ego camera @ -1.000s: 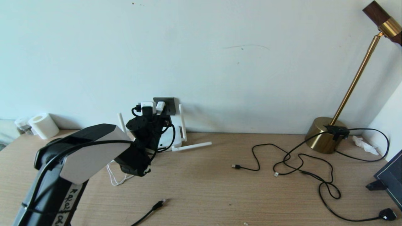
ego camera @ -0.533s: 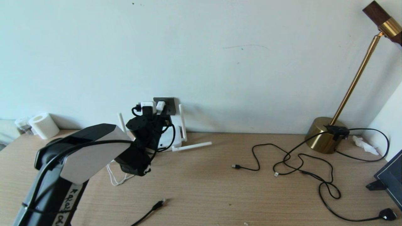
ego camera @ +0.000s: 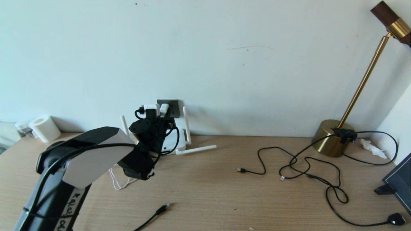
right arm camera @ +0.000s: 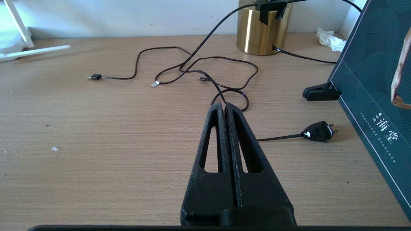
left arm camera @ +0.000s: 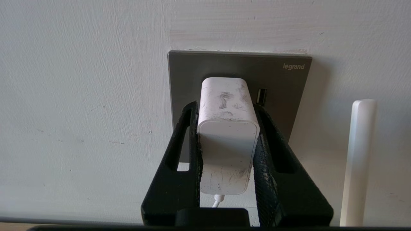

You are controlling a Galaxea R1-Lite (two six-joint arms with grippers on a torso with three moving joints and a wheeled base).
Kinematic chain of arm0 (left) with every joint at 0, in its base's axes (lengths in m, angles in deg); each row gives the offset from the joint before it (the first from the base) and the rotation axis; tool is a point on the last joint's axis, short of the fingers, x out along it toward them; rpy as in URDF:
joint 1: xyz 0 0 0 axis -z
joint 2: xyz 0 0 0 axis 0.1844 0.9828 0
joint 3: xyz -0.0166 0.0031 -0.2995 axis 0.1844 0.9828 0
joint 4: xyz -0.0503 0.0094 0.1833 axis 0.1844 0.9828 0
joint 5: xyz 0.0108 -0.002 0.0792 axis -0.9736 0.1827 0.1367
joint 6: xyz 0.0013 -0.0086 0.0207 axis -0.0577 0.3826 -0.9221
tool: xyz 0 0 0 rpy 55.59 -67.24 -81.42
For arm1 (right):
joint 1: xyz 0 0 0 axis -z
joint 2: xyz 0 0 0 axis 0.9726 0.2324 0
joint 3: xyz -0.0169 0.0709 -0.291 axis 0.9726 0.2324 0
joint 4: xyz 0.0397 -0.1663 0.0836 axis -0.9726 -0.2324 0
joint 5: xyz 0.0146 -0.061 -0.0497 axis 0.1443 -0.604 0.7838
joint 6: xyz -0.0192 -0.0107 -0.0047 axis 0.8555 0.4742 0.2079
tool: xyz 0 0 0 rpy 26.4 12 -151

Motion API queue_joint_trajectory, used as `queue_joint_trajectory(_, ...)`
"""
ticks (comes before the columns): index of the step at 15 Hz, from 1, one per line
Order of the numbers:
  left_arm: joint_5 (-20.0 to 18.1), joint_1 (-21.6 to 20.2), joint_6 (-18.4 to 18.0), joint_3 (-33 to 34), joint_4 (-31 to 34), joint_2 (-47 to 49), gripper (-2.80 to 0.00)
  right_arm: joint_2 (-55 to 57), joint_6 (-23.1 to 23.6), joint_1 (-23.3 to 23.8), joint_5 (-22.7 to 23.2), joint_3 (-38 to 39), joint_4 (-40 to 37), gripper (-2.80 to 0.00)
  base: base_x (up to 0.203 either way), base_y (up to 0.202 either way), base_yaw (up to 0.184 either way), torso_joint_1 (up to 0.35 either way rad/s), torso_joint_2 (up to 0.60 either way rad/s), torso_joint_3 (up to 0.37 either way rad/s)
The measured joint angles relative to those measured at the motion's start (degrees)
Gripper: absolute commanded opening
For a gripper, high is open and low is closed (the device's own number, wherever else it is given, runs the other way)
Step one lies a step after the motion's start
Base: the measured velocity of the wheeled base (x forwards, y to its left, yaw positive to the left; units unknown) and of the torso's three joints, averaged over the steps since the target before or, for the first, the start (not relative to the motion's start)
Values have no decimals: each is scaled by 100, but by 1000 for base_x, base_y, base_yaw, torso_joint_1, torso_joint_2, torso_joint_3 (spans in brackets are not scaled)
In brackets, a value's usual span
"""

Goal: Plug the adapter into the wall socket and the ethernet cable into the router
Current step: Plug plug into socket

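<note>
Nearest on the desk (ego camera: pixel 205 192) lies one ethernet cable (ego camera: pixel 159 210), its plug unattached. Farther back sits one router (ego camera: pixel 175 141) with four antennas. The left gripper (left arm camera: pixel 226 110) clamps the single white adapter (left arm camera: pixel 227 128) against the one wall socket (left arm camera: pixel 282 83). The right gripper (right arm camera: pixel 224 107) is pressed closed, holding nothing, above the desk.

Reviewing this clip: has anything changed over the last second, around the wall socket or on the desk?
No visible change. The left gripper stays shut on the adapter at the wall socket. The ethernet cable lies unplugged on the desk, the router stays put, and the right gripper remains shut and empty above the desk.
</note>
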Motion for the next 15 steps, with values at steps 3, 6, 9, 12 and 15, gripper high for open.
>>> queue_joint_trajectory(3, -3, -7, 0, -5, 2, 1, -280, 0, -2, 0, 2, 0, -2, -280, 0, 0, 0, 0, 0, 0)
queue_joint_trajectory(6, -1, -9, 0, -5, 2, 0, -280, 0, 0, 0, 0, 0, -2, -280, 0, 0, 0, 0, 0, 0)
queue_joint_trajectory(9, -9, -12, 0, -30, 8, 1, -280, 0, -1, 0, 1, 0, 0, -280, 0, 0, 0, 0, 0, 0)
queue_joint_trajectory(12, -11, -14, 0, -63, 13, 4, -280, 0, 0, 0, 1, 0, -2, -280, 0, 0, 0, 0, 0, 0)
queue_joint_trajectory(15, -11, -14, 0, -80, 13, 9, -280, 0, 0, 0, 2, 0, 0, -280, 0, 0, 0, 0, 0, 0)
